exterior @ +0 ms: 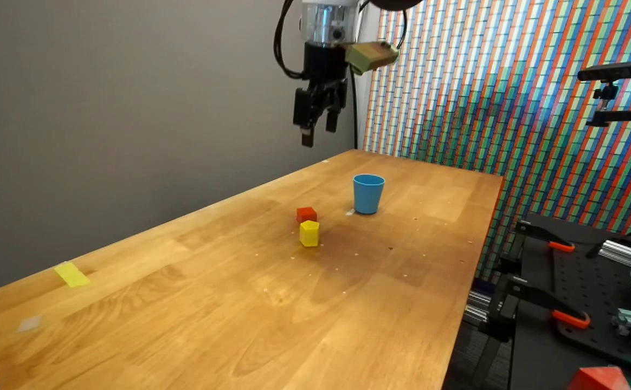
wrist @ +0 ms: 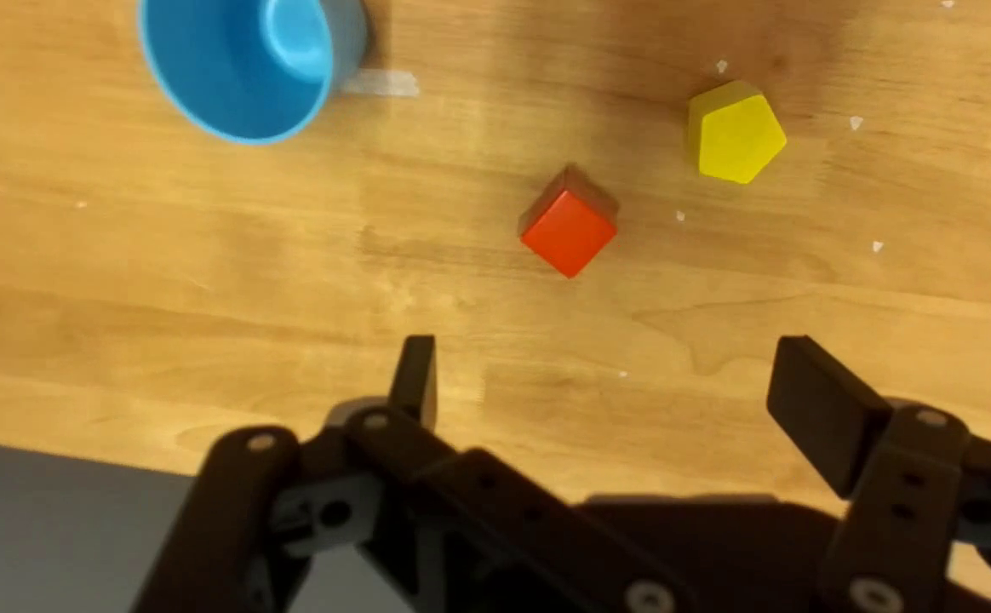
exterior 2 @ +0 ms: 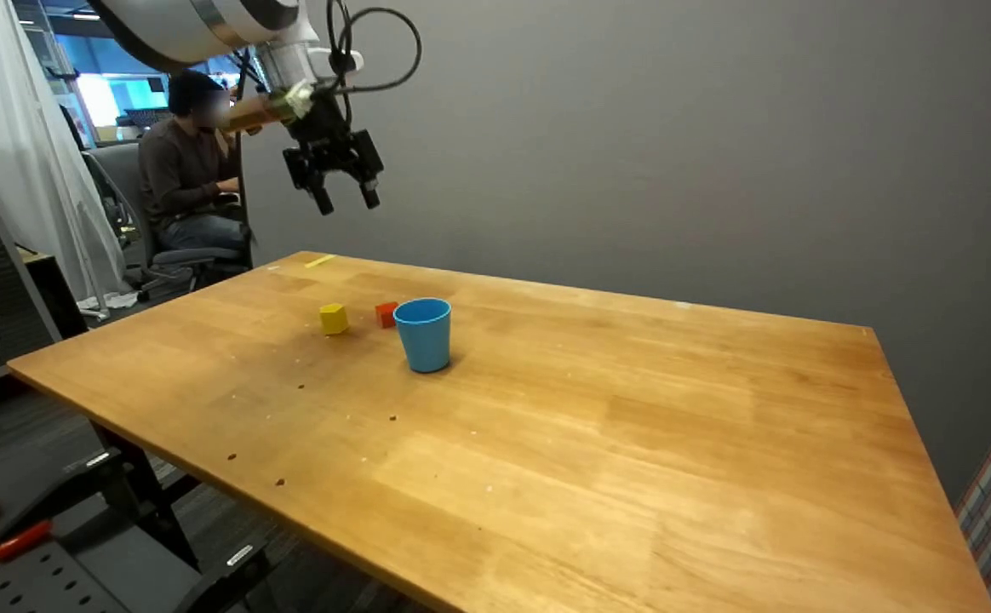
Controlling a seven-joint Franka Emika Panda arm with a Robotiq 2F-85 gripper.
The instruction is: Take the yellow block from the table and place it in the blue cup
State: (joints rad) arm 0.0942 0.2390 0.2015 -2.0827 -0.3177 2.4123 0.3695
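The yellow block (exterior: 309, 234) stands on the wooden table (exterior: 196, 325), just beside a red block. It also shows in an exterior view (exterior 2: 334, 319) and in the wrist view (wrist: 739, 140), where its top looks five-sided. The blue cup (exterior: 368, 195) stands upright on the table; it also shows in an exterior view (exterior 2: 424, 336) and, cut off by the top edge, in the wrist view (wrist: 236, 64). The cup's visible inside is bare. My gripper (exterior: 320, 134) hangs high above the table, open, with nothing between its fingers. It also shows in an exterior view (exterior 2: 348, 203) and the wrist view (wrist: 606, 366).
The red block (wrist: 569, 230) lies between the yellow block and the cup in the wrist view. A flat yellow tape piece (exterior: 72, 274) is stuck near the table's edge. A grey wall (exterior 2: 674, 153) runs along one long side. A person (exterior 2: 185, 170) sits beyond the table.
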